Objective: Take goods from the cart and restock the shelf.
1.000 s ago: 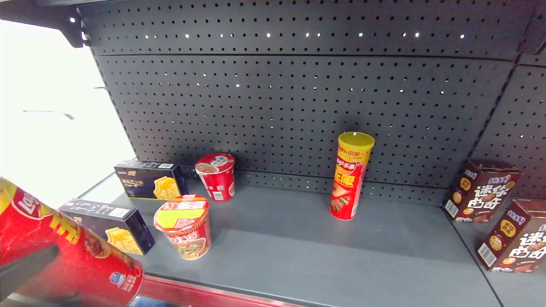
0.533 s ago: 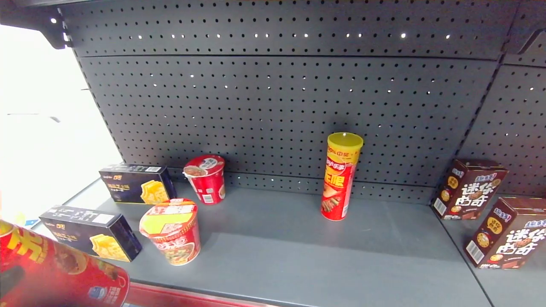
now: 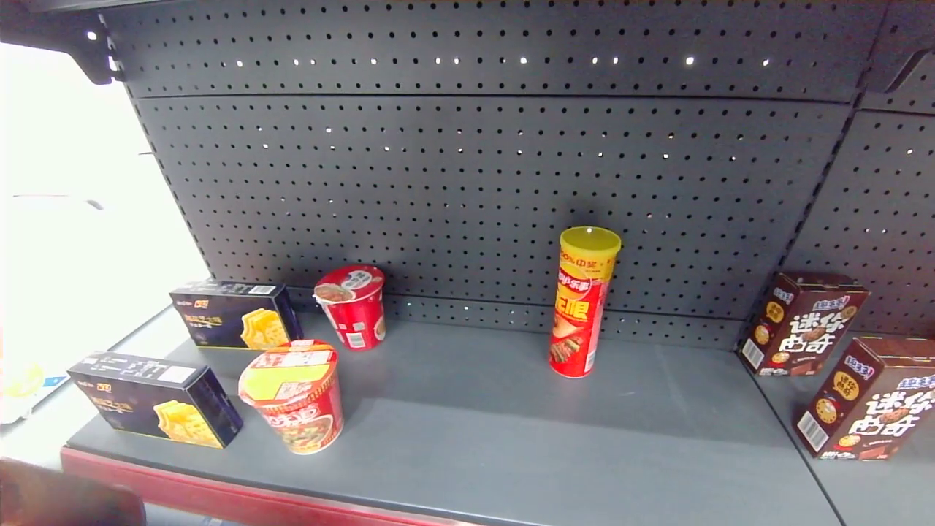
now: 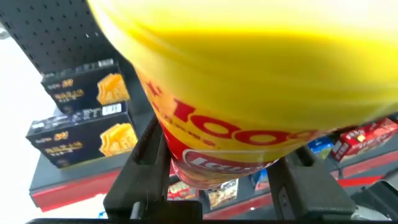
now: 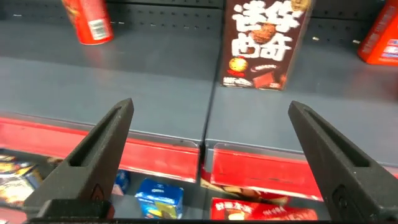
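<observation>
Our left gripper (image 4: 221,158) is clamped on a tall red cardboard chip canister with a yellow plastic lid (image 4: 236,93), one dark finger on each side of its round body. From the left wrist view we judge that the canister hangs in front of the left end of the grey metal shelf (image 3: 511,446), not yet over it. Our right gripper (image 5: 211,155) is spread wide and holds nothing, low in front of the shelf near a brown cardboard biscuit box (image 5: 264,43). The nearest danger is the shelf's red front lip (image 3: 292,500): if the canister goes in too low, its base may catch there and twist in the grip, since a smooth round wall gives the fingers little to bite on. The left end is also crowded. Two dark blue flat boxes (image 3: 157,398) (image 3: 237,314), a red and yellow paper noodle cup (image 3: 296,394) and a smaller red noodle cup (image 3: 352,305) all stand there, so a sideways sweep could push or tip them. The open floor lies further right, where a matching red canister with a yellow lid (image 3: 584,303) stands upright. It is tall and narrow, and a brush would likely topple it. If ours is released while tilted, it could fall and roll off the front.
</observation>
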Controlling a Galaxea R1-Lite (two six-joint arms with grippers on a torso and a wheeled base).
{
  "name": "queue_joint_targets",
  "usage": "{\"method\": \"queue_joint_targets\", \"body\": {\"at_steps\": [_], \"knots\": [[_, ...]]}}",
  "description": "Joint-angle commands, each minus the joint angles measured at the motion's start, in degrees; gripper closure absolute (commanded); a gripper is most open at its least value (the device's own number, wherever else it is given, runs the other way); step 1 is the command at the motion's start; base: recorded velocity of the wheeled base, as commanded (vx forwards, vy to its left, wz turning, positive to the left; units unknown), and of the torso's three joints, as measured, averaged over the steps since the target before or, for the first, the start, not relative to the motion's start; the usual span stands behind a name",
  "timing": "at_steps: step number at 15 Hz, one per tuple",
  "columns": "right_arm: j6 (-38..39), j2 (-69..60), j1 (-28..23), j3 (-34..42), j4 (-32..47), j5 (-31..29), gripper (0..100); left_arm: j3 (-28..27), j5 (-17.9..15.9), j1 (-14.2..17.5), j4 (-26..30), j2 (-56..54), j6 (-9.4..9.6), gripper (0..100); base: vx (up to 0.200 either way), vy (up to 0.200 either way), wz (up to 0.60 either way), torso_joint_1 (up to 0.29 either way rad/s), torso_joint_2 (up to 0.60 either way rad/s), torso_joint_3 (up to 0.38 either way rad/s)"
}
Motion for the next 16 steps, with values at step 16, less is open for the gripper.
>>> {"method": "queue_joint_targets", "body": {"at_steps": [16], "knots": [[-2.7, 57.3, 14.2, -26.5, -14.9, 16.1, 0, 4.7, 0.0, 1.6, 3.8, -4.1, 0.92, 100, 0.0, 0.0, 0.0, 0.0, 0.0, 0.0]]}}
